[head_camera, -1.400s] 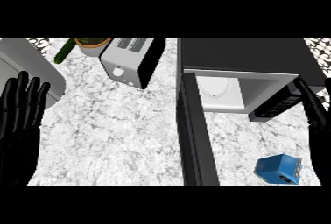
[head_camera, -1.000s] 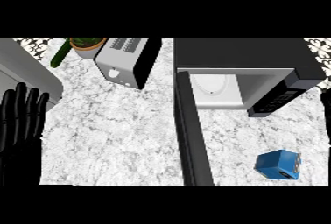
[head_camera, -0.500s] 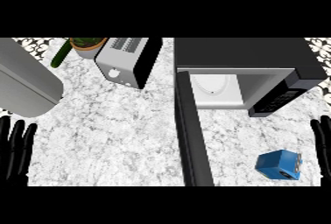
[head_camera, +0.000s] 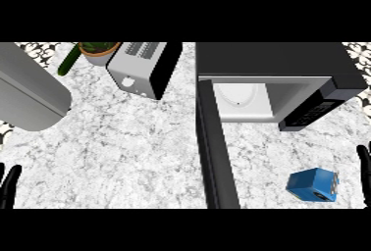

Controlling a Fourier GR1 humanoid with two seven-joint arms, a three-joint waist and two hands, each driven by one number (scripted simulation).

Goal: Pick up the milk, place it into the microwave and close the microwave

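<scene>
Left hand (head_camera: 9, 184): only fingers show at surface's left edge, near front corner; straight, upright, holding nothing. Right hand (head_camera: 363, 159): fingers alone at right edge, straight, holding nothing, near milk, not touching. One milk (head_camera: 313, 184): blue carton on marble surface (head_camera: 123, 147), front right, ahead of microwave (head_camera: 279, 78). One microwave, door (head_camera: 216, 152) swung open. One toaster (head_camera: 141, 66), one potted plant (head_camera: 95, 50) along back edge. No legible writing.

White-grey veined marble bench (head_camera: 130, 147): smooth, stone-like finish. Black box-shaped microwave (head_camera: 275, 61): matt casing, pale smooth interior. Blue milk carton (head_camera: 313, 184), just left of the right hand (head_camera: 363, 156): smooth card-like faces. Grey toaster (head_camera: 138, 66): satin metal look.
</scene>
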